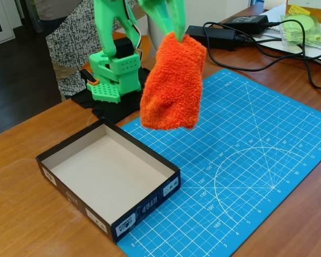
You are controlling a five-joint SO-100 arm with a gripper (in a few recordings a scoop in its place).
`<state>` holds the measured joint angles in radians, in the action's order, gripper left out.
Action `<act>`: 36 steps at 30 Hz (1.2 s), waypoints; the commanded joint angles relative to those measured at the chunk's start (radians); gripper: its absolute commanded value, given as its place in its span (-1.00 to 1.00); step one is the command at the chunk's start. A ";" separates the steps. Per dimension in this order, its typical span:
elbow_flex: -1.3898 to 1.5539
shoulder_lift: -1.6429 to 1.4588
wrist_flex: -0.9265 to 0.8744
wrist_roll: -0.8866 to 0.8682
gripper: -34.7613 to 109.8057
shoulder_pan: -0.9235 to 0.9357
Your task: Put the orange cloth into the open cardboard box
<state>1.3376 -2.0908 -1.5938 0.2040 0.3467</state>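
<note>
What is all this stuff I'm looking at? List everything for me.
orange cloth: one, bright orange, fluffy, hanging in the air from the gripper, above the mat near the box.
open cardboard box: one, dark outside, pale beige inside, empty, on the table at lower left, one corner on the mat.
cutting mat: one, blue with white grid lines, on the wooden table.
power adapters with cables: two, black, at the back.
green item in clear plastic: one, pale green, top right.
patchwork armchair: one, partly speckled fabric, behind the table.
robot arm: one, green, on a black base.
gripper: one, green, pinching the cloth's top.
</note>
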 commanded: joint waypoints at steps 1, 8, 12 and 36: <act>0.114 -0.141 0.049 0.029 -0.53 0.115; 0.282 -0.193 0.176 0.103 -0.53 0.348; 0.391 -0.249 0.261 0.126 -0.53 0.410; 0.667 -0.189 0.598 0.091 -0.25 0.408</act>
<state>1.9911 -2.2365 -1.0094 0.2899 0.7486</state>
